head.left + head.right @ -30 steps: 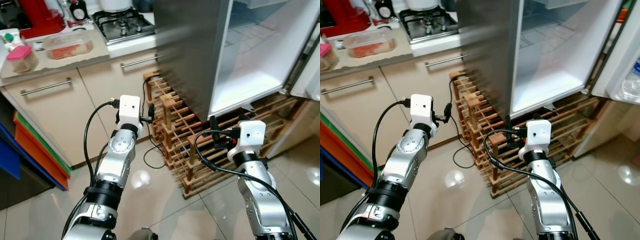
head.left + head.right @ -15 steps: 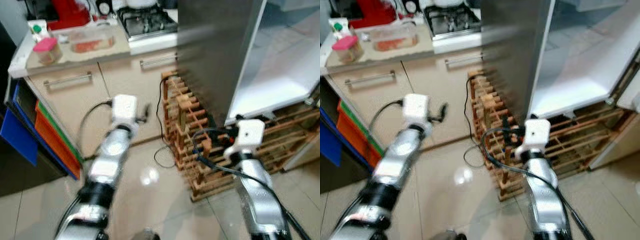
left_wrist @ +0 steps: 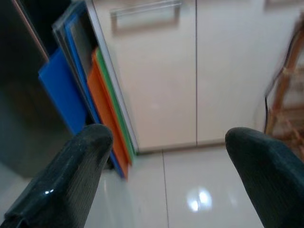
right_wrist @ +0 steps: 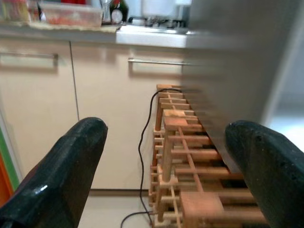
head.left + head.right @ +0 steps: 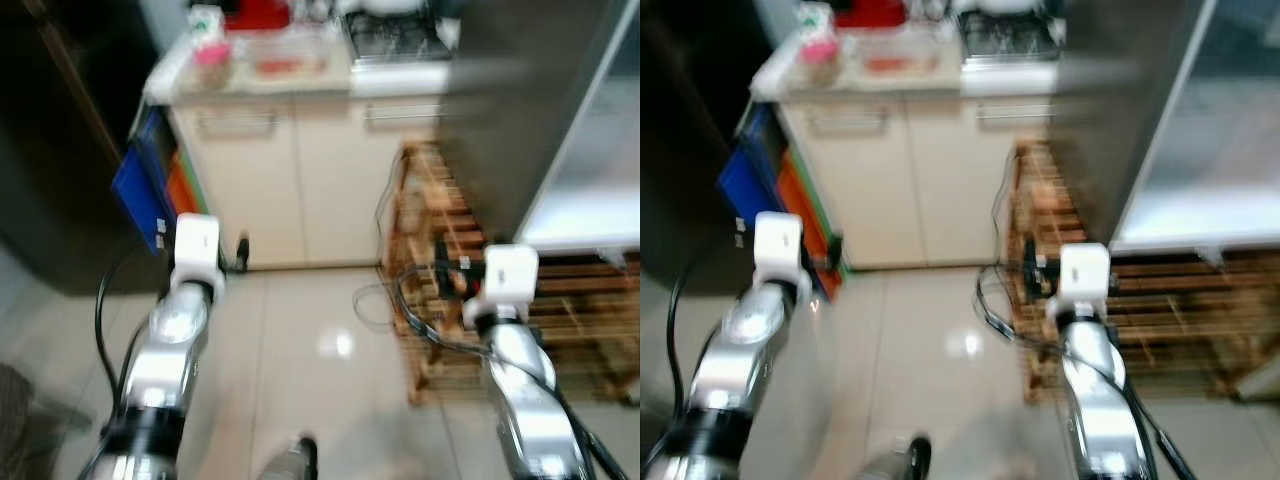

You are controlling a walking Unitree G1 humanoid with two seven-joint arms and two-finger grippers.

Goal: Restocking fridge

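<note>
The grey fridge (image 5: 520, 100) stands at the right with its door open, and part of its white inside (image 5: 600, 170) shows at the picture's edge. On the counter (image 5: 300, 80) at the back sit a clear container of red food (image 5: 283, 66) and a pink-lidded jar (image 5: 210, 55). My left gripper (image 3: 167, 135) is open and empty, held low before the cream cabinet doors (image 3: 190, 71). Open and empty too, my right gripper (image 4: 165, 127) faces the wooden rack (image 4: 185, 142) beside the fridge. The eye views are blurred.
Blue and orange boards (image 5: 150, 185) lean in the gap left of the cabinets. A gas hob (image 5: 395, 25) sits on the counter by the fridge. A black cable (image 4: 142, 156) hangs down by the rack. Glossy tiled floor (image 5: 320, 380) lies before me.
The whole picture has shifted right and pulled back: the camera has turned left, away from the fridge. My left arm has swung out to the left, while the right has moved little, grippers still open.
</note>
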